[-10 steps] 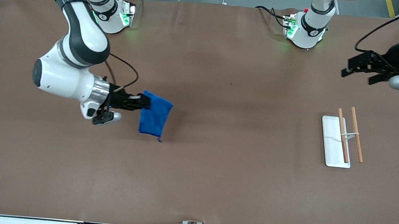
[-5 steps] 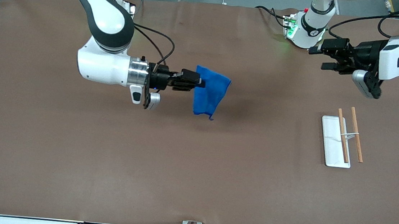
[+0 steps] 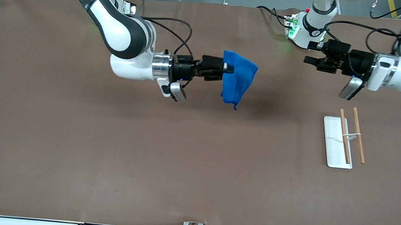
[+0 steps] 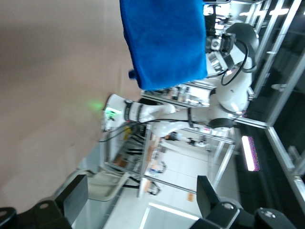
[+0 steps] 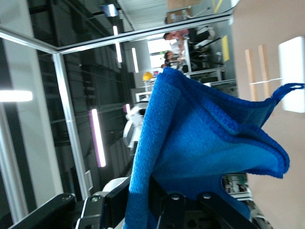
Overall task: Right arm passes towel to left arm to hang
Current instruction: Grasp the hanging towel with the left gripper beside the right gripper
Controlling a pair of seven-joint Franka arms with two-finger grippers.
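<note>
Right gripper (image 3: 226,68) was pinched shut on the upper corner of the towel (image 3: 239,79), holding it up in the air over the middle of the table (image 3: 109,155), toward the arms' bases. The towel hung down from the pinch, long axis roughly vertical, small loop at the lowest corner; in the right wrist view the blue cloth (image 5: 200,162) bunched right at the fingers.

Left gripper (image 3: 312,57) was empty, fingers spread wide, also in the air, pointing level toward the towel from the left arm's end of the table. There was a clear gap between them, nothing touching. In the left wrist view the towel (image 4: 164,40) hung straight ahead of the spread fingers, its free edge facing them.

Key relation: the towel sat between the two grippers, and the handover line ran along the table's length. The left gripper likely needs to close that gap and take the free top edge.

White tray (image 3: 333,146) with two wooden bars (image 3: 351,134) lay near the left arm's end, nearer the front camera than the left gripper, well apart from the towel.
</note>
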